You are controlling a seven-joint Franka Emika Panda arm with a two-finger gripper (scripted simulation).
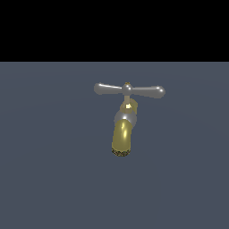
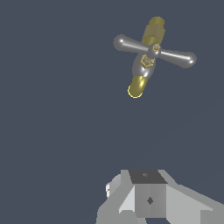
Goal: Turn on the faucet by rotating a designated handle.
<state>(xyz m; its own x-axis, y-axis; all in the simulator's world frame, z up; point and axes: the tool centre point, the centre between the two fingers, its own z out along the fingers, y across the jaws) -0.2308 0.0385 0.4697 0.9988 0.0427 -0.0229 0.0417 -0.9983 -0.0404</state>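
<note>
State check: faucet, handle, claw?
faucet: gold spout curves down; no water visible.
handle: crossbar level across the exterior view, untouched.
claw: only its grey body shows, apart from the handle; open or shut, cannot tell.

We see open grey floor all around the faucet; nothing blocks either arm of the handle, and our gripper sits well apart.

I was working in a bare simulated scene: flat grey-blue floor, black backdrop, no furnishings.
</note>
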